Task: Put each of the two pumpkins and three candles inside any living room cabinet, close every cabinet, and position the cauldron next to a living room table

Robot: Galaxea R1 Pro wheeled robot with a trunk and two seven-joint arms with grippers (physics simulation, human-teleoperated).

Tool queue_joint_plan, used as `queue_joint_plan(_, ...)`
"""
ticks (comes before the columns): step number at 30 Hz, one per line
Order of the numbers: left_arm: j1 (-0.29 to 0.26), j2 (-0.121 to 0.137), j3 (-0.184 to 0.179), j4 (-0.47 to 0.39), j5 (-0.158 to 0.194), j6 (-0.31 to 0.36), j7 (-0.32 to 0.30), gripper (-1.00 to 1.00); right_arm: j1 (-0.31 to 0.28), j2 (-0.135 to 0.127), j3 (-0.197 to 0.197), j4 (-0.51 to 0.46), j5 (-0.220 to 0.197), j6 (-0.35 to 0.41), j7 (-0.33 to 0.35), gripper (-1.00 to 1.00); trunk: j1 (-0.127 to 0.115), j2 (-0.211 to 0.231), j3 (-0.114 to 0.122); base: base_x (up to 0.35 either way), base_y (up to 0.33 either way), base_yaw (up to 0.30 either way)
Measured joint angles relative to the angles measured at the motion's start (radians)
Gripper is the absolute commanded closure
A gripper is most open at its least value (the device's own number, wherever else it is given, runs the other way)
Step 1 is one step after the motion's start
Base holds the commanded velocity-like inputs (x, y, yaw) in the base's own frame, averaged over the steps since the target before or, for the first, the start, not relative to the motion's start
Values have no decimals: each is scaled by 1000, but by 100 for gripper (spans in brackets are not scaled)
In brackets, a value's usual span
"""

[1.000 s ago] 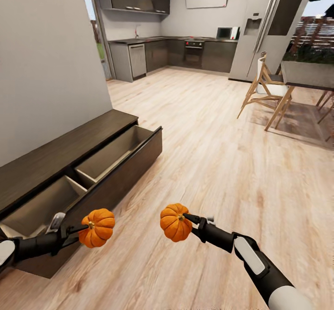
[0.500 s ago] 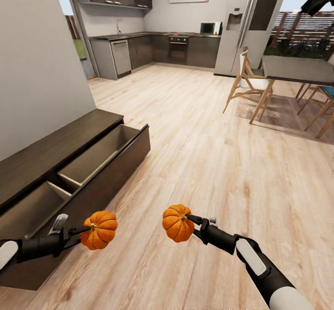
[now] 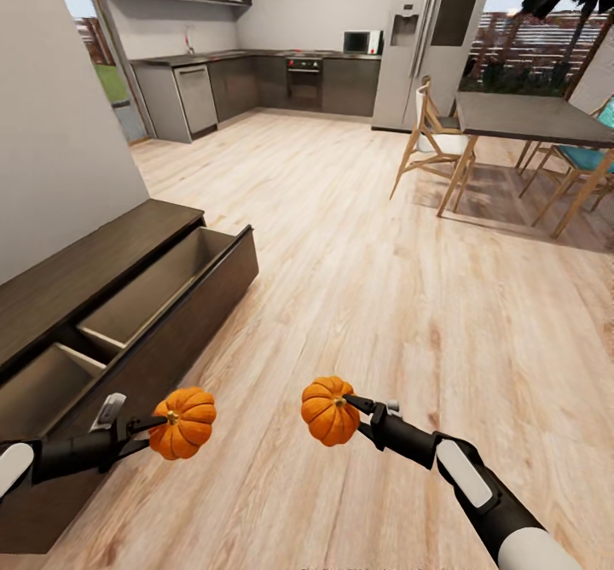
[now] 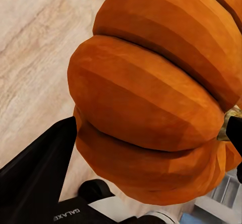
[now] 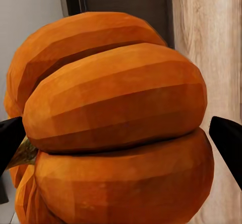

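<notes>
Left gripper (image 3: 158,422): my fingers are clamped around the body of the left pumpkin (image 3: 183,422), held in the air over the floor (image 3: 367,297), just beside the cabinet's front
Right gripper (image 3: 351,402): closed around the body of the right pumpkin (image 3: 329,410), also held above the floor, apart from the left one
Cabinet (image 3: 94,263): against the wall at my left, dark brown; its drawer (image 3: 162,284) stands pulled out, pale inside
Background: dining table (image 3: 533,122) with chairs (image 3: 431,139) at far right, kitchen counter (image 3: 247,58) beyond
</notes>
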Motion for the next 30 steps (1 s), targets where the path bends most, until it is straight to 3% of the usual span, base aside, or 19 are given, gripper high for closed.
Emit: queue_joint_plan(30,0,0,1,-1,0,0,0,100,0,-1,-1,16,0,-5,11,100,0,0,-43,0,0,-151)
